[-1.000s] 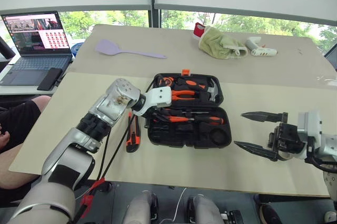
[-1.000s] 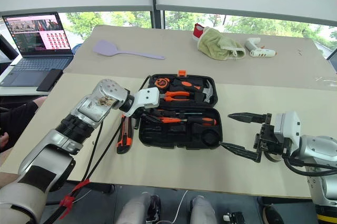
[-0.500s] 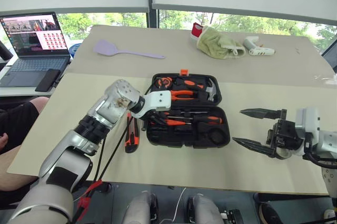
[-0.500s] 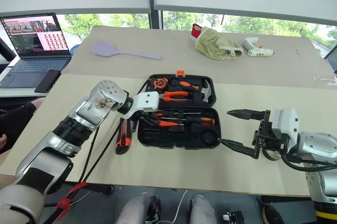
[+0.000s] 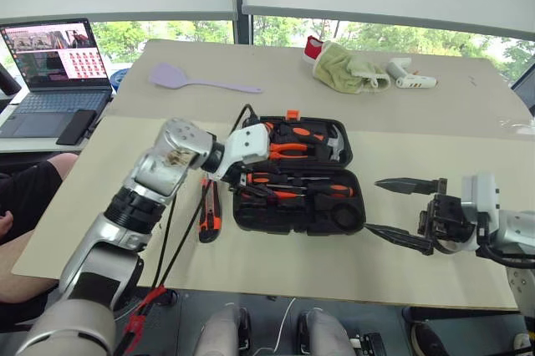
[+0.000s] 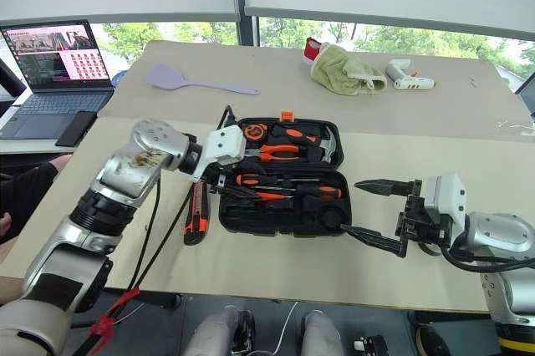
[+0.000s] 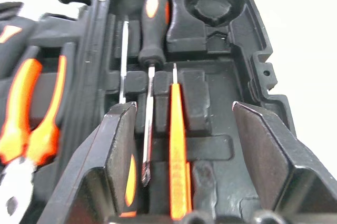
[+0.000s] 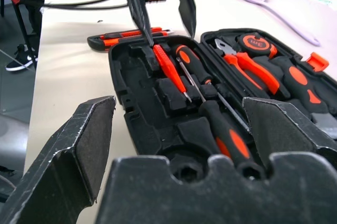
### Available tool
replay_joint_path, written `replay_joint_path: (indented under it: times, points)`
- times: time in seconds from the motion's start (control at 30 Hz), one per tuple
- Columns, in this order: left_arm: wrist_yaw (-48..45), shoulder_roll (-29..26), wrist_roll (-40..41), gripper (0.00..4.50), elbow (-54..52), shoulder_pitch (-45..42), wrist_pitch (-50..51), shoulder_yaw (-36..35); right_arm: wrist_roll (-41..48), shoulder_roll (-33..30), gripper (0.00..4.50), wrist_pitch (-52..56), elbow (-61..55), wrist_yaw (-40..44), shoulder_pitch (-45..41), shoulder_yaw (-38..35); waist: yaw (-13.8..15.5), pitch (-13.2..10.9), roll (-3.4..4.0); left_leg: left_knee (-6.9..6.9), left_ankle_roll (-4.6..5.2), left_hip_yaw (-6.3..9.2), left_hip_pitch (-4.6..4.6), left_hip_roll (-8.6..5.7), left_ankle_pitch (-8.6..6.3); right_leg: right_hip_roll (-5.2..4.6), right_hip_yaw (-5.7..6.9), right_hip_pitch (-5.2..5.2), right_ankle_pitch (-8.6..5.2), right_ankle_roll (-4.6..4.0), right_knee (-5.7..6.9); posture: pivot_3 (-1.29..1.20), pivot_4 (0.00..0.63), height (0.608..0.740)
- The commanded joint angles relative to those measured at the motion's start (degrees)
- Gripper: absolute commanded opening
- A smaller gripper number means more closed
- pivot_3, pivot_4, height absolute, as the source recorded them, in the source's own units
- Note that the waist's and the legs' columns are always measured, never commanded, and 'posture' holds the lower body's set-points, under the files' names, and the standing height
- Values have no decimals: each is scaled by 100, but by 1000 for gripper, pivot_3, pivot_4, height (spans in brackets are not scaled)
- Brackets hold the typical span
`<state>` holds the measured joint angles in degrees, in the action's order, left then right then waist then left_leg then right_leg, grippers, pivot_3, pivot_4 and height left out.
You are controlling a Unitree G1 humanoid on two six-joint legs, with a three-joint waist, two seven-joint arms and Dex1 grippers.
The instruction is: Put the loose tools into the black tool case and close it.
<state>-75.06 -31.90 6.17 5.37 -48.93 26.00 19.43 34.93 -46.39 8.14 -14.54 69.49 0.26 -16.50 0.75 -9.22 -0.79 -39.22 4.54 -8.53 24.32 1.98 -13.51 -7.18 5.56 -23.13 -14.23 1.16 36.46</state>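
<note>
Two halves of the black tool case (image 5: 298, 179) are seen lying open on the bench (image 5: 109, 205), with the small orange latch (image 5: 293, 114) on the far edge. In the far half a pair of orange-handled pliers (image 5: 288, 150), a hammer (image 5: 337, 146) and a round orange-and-black item (image 5: 262, 129) are held in moulded recesses. In the near half two orange-and-black screwdrivers (image 8: 231, 132) are seated side by side, one handle toward each end, and the slim orange tester pen (image 7: 178, 150) is laid in the slot next to them. A round recess (image 7: 210, 9) at the right end of the near half is seen, though what it holds cannot be told.

The left hand (image 7: 197, 150) is held above the left end of the near half, pointed down into it; its fingers (image 7: 122, 153) are spread apart and nothing is gripped between them, the tester pen being seen in its slot between them. The right hand (image 5: 401, 210) is held above the bench just to the right of the case, its fingers splayed wide and empty.

One orange-black utility knife (image 5: 211, 210) is left outside, lying on the bench just beside the left edge of the case. Well apart, on the far part of the bench, a lilac spatula (image 5: 201, 80), a green cloth (image 5: 347, 70) and a white glue gun (image 5: 410, 76) are seen. A laptop (image 5: 57, 68) is placed on a separate desk to the left
</note>
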Motion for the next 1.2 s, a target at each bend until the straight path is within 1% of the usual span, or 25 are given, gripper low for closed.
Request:
replay_joint_path:
  times: [0.03,0.1,0.17,0.2,0.3,0.33,0.43,0.6,0.8,0.9,1.1,1.17,1.2]
  points:
    - [384,189,29,2949,234,127,-503,-241,54,44,4500,39,-148,-116,-102,-15,4,0,0,-2,0,0,0,0,0,0,-1,0,0,0,4,0,150,740]
    - [447,279,60,2507,484,151,-555,-260,48,71,4500,28,-149,-146,-133,29,10,0,-1,-10,0,0,1,-1,0,-2,-1,-2,-1,2,14,0,150,740]
    - [531,353,-8,1682,802,163,-830,-246,42,94,4500,14,-148,-173,-165,60,4,-2,-3,-19,1,0,3,-1,-1,-3,-1,-3,-1,2,22,0,150,740]
    - [583,396,-59,1414,945,196,-954,-214,33,105,4500,1,-141,-189,-181,62,1,-1,-2,-20,2,0,4,-1,-1,-2,-1,-4,-1,2,23,0,150,740]
    - [774,548,-107,211,1132,325,-1130,-167,21,131,4500,-26,-138,-239,-184,59,1,-1,-2,-24,3,0,3,0,-2,-3,-2,-4,-1,2,27,0,150,740]
    - [801,555,-154,24,1136,384,-1179,-119,20,142,4500,-33,-155,-259,-165,58,2,-1,-2,-25,4,0,3,0,-2,-3,-3,-3,-2,2,27,0,150,740]
    - [787,555,-244,24,1135,506,-1319,-34,23,166,4500,-42,-179,-305,-142,54,0,-2,-3,-31,6,0,5,1,-4,-3,-2,-4,-1,2,30,0,150,740]
    - [756,531,-274,24,1049,642,-1197,32,31,200,4500,-44,-211,-351,-100,46,1,-1,-2,-49,13,1,6,3,-8,-5,-2,0,-1,2,39,0,150,740]
    - [656,546,-129,24,899,690,-1163,-31,40,236,4500,-43,-210,-391,-103,64,0,-1,-2,-52,15,1,6,3,-9,-8,-3,0,-2,2,43,0,150,740]
    - [577,552,9,24,777,679,-972,-100,35,260,4500,-49,-210,-410,-94,78,0,-1,-2,-52,15,1,6,3,-9,-8,-3,-1,-2,2,44,0,150,740]
    - [439,442,-39,24,676,680,-800,-73,34,275,4500,-52,-192,-406,-86,84,-3,-1,-2,-53,15,1,6,3,-9,-8,-2,-1,-2,2,45,0,150,740]
    - [408,520,159,24,604,664,-782,-224,38,275,4500,-55,-182,-401,-92,81,-1,-1,-2,-53,15,1,6,2,-9,-8,-3,-1,-2,3,46,0,150,740]
    - [425,603,352,24,532,644,-608,-360,36,274,4500,-59,-177,-396,-93,81,0,-1,-2,-53,15,1,6,2,-9,-8,-3,-1,-2,3,46,0,150,740]
